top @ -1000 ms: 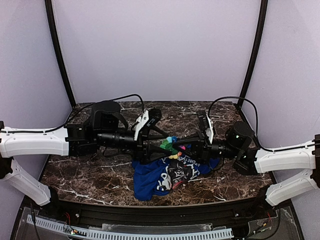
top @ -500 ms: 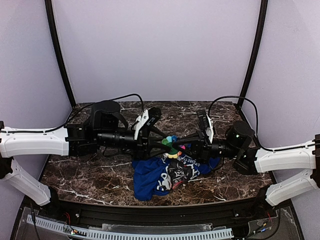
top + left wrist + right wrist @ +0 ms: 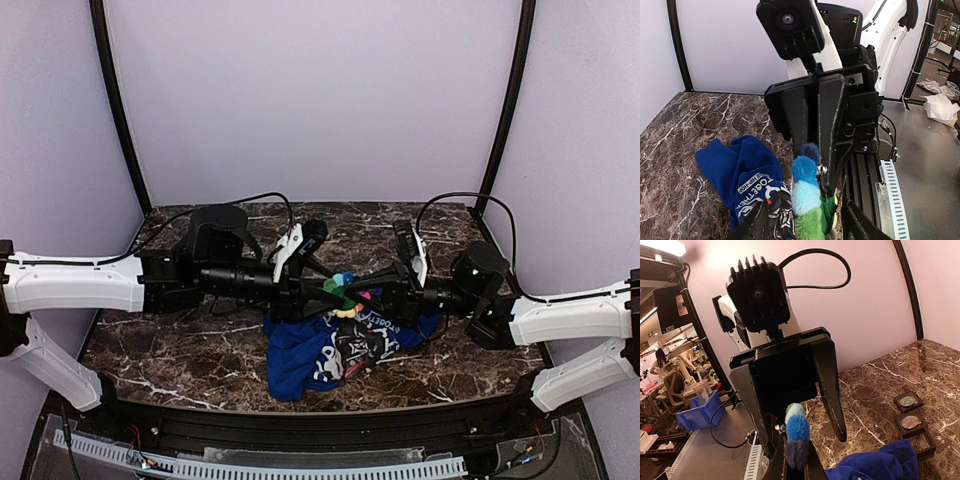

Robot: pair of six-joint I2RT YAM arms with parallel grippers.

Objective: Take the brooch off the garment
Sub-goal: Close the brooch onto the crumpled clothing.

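The brooch [image 3: 345, 293], a fuzzy cluster of blue, green, yellow and pink, hangs in mid-air between the two grippers. It is off the blue printed garment [image 3: 320, 355], which lies on the table. My left gripper [image 3: 335, 290] comes in from the left, its jaws closed in on either side of the brooch [image 3: 810, 200]. My right gripper [image 3: 372, 292] faces it, jaws pressed together on the brooch [image 3: 797, 432] itself. Its tips are partly hidden by the fluff.
Three small dark square trays [image 3: 910, 421] sit in a row on the marble table [image 3: 180, 340] beside the garment [image 3: 880, 465]. Cables loop off both arms. A black rail [image 3: 300, 430] runs along the near table edge.
My left gripper's jaws have narrowed around the brooch, and the left arm has crept slightly right. The right arm and the garment have stayed put.
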